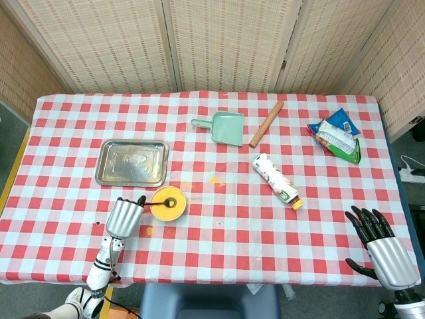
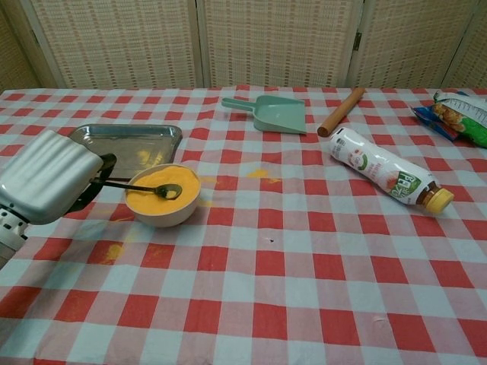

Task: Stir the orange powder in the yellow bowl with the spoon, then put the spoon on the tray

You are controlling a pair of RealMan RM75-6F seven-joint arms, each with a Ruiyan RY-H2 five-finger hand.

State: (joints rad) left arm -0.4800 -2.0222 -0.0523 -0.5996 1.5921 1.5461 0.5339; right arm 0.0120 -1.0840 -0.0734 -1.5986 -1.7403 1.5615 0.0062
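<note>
Left hand point(image 2: 47, 176) grips the spoon point(image 2: 152, 187) in the yellow bowl point(image 2: 163, 196); right hand point(image 1: 382, 244) released; bottle point(image 2: 384, 176) label unreadable.

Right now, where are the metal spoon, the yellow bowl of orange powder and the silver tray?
metal spoon point(image 2: 167, 190), chest view, on its scoop over the powder.
yellow bowl of orange powder point(image 2: 173, 216), chest view, on its outer wall.
silver tray point(image 1: 105, 157), head view, on its left rim.
</note>
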